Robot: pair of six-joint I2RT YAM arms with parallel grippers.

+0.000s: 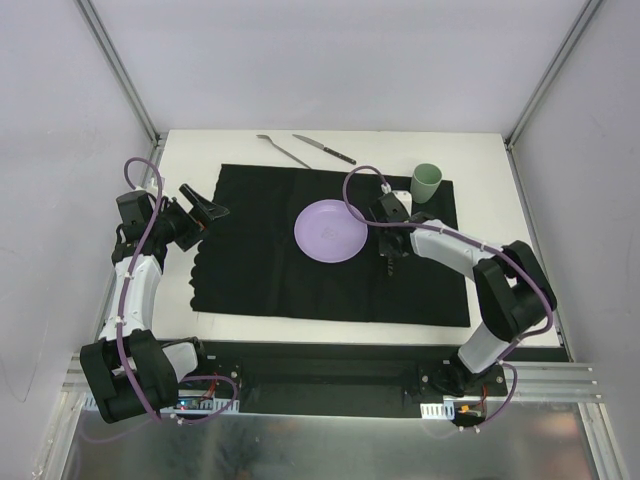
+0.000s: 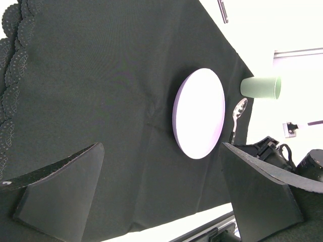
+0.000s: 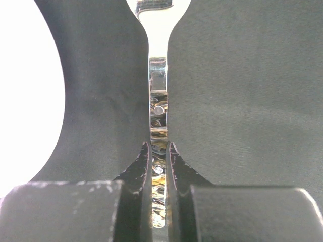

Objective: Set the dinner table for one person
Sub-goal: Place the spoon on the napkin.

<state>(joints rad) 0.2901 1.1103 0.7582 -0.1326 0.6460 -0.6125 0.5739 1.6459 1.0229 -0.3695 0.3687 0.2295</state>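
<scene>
On the white dinner table [image 1: 190,150] lies a black mat [image 1: 260,260] with a lilac plate [image 1: 331,231] in its middle. My right gripper [image 1: 389,258] stands just right of the plate, shut on the handle of a shiny spoon [image 3: 158,101] that rests low on the mat. The spoon's bowl [image 2: 239,107] points toward a green cup [image 1: 426,182]. My left gripper [image 1: 207,203] hovers over the mat's left edge, open and empty, facing the plate [image 2: 199,113]. A fork [image 1: 282,150] and a knife [image 1: 323,149] lie on the bare table beyond the mat.
Grey frame rails [image 1: 125,70] rise at the far corners, with white walls behind them. The mat's scalloped left edge [image 2: 12,91] lies under the left gripper. A black base plate [image 1: 330,375] runs along the near edge between the two arm bases.
</scene>
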